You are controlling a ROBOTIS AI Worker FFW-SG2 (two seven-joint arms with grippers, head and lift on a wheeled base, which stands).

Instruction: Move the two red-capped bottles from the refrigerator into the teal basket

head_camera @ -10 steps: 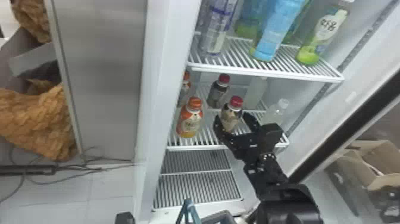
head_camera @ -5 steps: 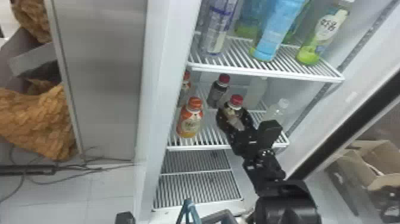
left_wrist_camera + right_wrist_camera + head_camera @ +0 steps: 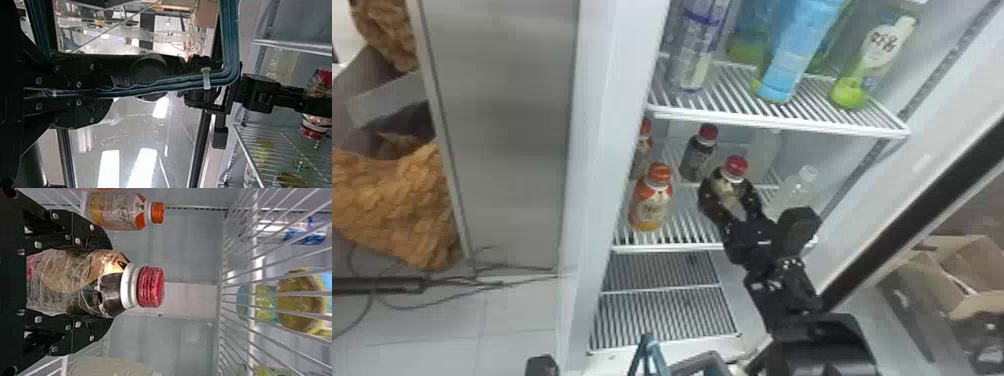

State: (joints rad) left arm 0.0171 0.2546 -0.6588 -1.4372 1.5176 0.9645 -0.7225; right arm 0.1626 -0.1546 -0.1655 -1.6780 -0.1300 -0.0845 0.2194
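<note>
Bottle (image 3: 730,186) | long axis upright (red cap topmost) | right end effector (image 3: 732,196) clasping its body

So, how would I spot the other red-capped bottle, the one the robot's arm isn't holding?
Find the open refrigerator and its shelf just below the tall bottles. Toward the back stands a small dark bottle with a red cap. Its cap sets it apart from the orange-capped bottle nearer the front; standing free sets it apart from the red-capped bottle in the right gripper.
</note>
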